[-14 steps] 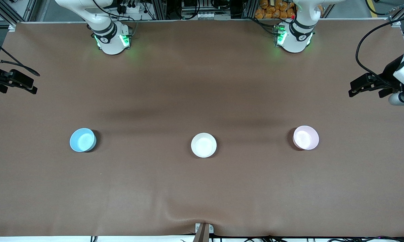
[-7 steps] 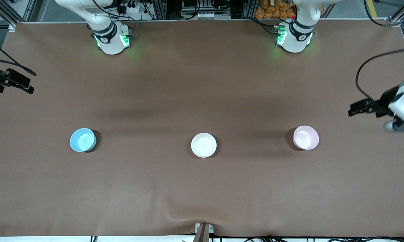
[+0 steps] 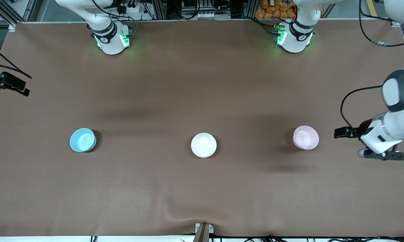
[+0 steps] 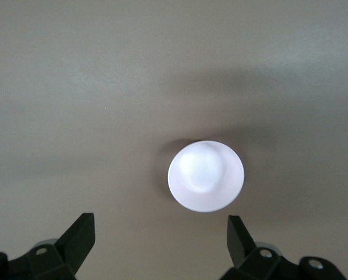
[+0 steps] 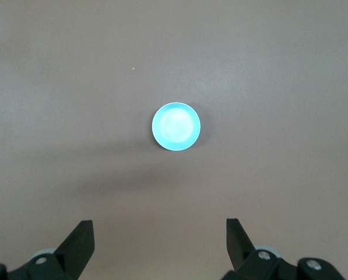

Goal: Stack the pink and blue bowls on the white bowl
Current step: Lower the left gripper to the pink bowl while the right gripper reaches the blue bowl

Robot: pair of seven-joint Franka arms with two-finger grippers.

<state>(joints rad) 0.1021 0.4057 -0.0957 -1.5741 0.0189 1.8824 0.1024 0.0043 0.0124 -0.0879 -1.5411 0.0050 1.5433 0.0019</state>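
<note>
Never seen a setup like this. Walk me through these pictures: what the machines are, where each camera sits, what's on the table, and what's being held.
Two robot arms share a brown table. One picture looks down from across it; the other two come from cameras on each arm's wrist. Three bowls sit in a row: blue bowl, white bowl, pink bowl. The left gripper is open over the table beside the pink bowl, toward the left arm's end. The right gripper is open near the table's edge at the right arm's end. Nothing is held.

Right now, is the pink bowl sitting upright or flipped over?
Upright. The pink bowl shows its open hollow facing up in the front view and in the left wrist view, and it looks empty, alone on the table.
</note>
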